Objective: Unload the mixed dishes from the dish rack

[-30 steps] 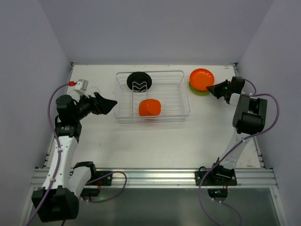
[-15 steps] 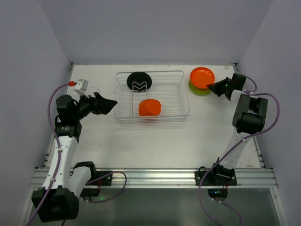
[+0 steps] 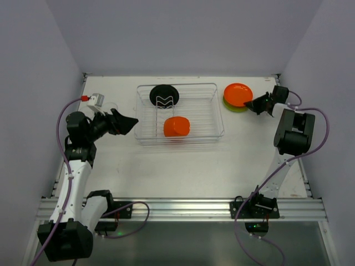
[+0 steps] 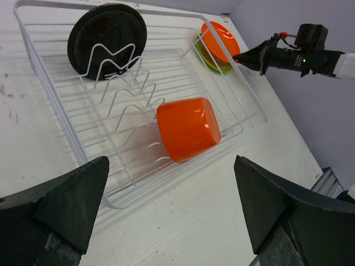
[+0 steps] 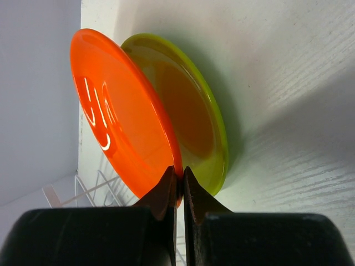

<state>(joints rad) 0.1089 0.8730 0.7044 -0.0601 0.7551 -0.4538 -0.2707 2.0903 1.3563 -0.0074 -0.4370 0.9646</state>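
**Right claw pinching orange plate beside rack; left claw spread wide and empty**

Your right claw (image 3: 249, 103) is clenched on the near rim of the orange plate (image 5: 119, 119). The two fingertips (image 5: 166, 185) sit almost together with the plate's thin edge caught between them. The plate stands tilted, straight ahead of the claw. Directly behind it, on the side away from the claw's camera, is the lime green plate (image 5: 202, 130), which lies on the worktop (image 3: 183, 172). The orange plate overlaps it. They look to be in contact at the lower edge, but you cannot tell for sure. From above, the orange plate (image 3: 238, 92) covers most of the lime green plate (image 3: 237, 108). Both are just outside the dish rack (image 3: 202, 119), past its far right corner and just ahead of the claw tip.

Your left claw (image 3: 132, 121) is released. Its fingers (image 4: 66, 205) are spread wide with nothing between them. It hovers off the rack's left side, pointing at it, clear of the wires.

In the rack, ahead of the left claw:
- The orange cup (image 4: 187, 128) lies on its side on the wire floor, nearest the claw and roughly centred between the fingers.
- The black plate (image 4: 107, 39) stands upright in the zigzag slots, farther ahead and to the claw's left, at the rack's far end.

The top view shows the same, with the orange cup (image 3: 177, 127) mid-rack and the black plate (image 3: 164, 95) at the back.
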